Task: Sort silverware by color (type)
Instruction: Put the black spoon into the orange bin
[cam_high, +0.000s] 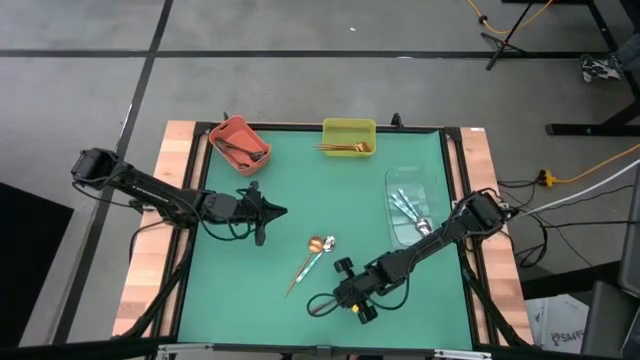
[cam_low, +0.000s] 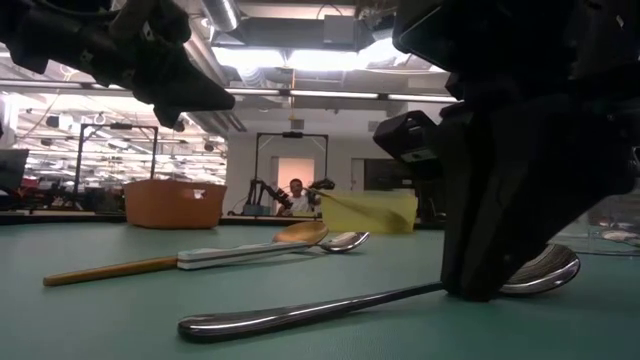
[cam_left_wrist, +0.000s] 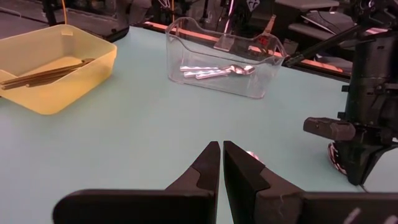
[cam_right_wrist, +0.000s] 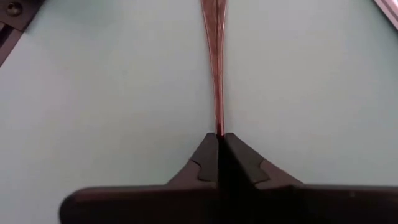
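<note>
A dark shiny spoon (cam_low: 300, 315) lies on the green mat near the table's front edge, and my right gripper (cam_right_wrist: 219, 135) is shut on it there (cam_high: 346, 296). Left of it, a gold spoon (cam_high: 303, 268) and a silver spoon (cam_high: 322, 248) lie side by side on the mat, bowls together. My left gripper (cam_left_wrist: 222, 147) hangs shut above the mat's left half (cam_high: 280, 211) and holds nothing. My right gripper pinches the dark spoon's thin neck (cam_right_wrist: 219, 128) between its two fingertips. It comes slanting down from the table's right side, and the handle (cam_right_wrist: 216, 56) runs on ahead of the fingers. The spoon lies on the mat, bowl (cam_low: 545, 270) and handle end (cam_low: 200, 325) both down.
An orange bin (cam_high: 238, 144) with dark spoons and a yellow bin (cam_high: 348, 137) with gold spoons stand at the far edge. A clear bin (cam_high: 413, 205) with silver spoons stands at the right. The gold and silver spoons on the mat lie between the arms (cam_high: 300, 190).
</note>
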